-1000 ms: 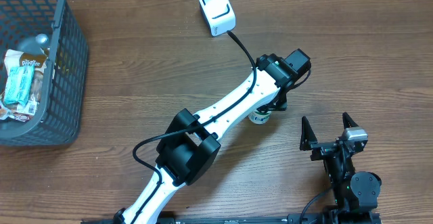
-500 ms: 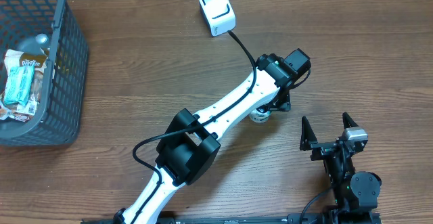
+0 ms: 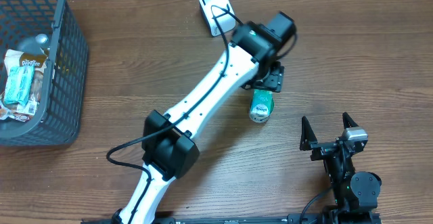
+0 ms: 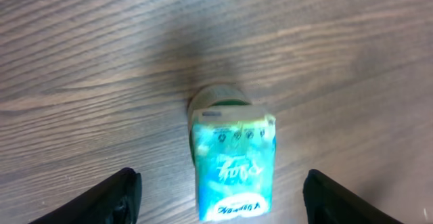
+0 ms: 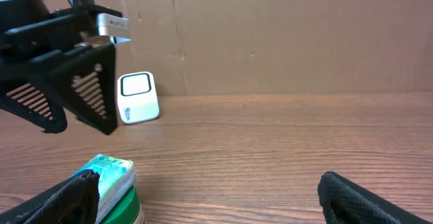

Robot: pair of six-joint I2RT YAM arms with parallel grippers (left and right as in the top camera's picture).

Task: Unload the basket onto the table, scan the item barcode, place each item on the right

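Note:
The item (image 3: 261,105), a teal-green pack with a white end, lies on a round green tub right of centre. In the left wrist view the item (image 4: 233,163) shows from above as a teal packet over a round rim. The right wrist view has the item (image 5: 108,176) at its lower left. My left gripper (image 3: 272,79) hangs open just behind and above it, touching nothing; its fingers (image 4: 101,197) stand wide on either side in its own view. The white scanner (image 3: 215,7) sits at the table's back, partly under the left arm. My right gripper (image 3: 330,130) rests open near the front right.
A dark mesh basket (image 3: 67,68) with snack packs stands at the far left. A black cable (image 3: 233,38) runs along the left arm. A brown cardboard wall (image 5: 270,34) closes the back of the table.
The left arm swung back toward the scanner and rose, uncovering the item, which now lies free on the tub. The right arm has not moved.

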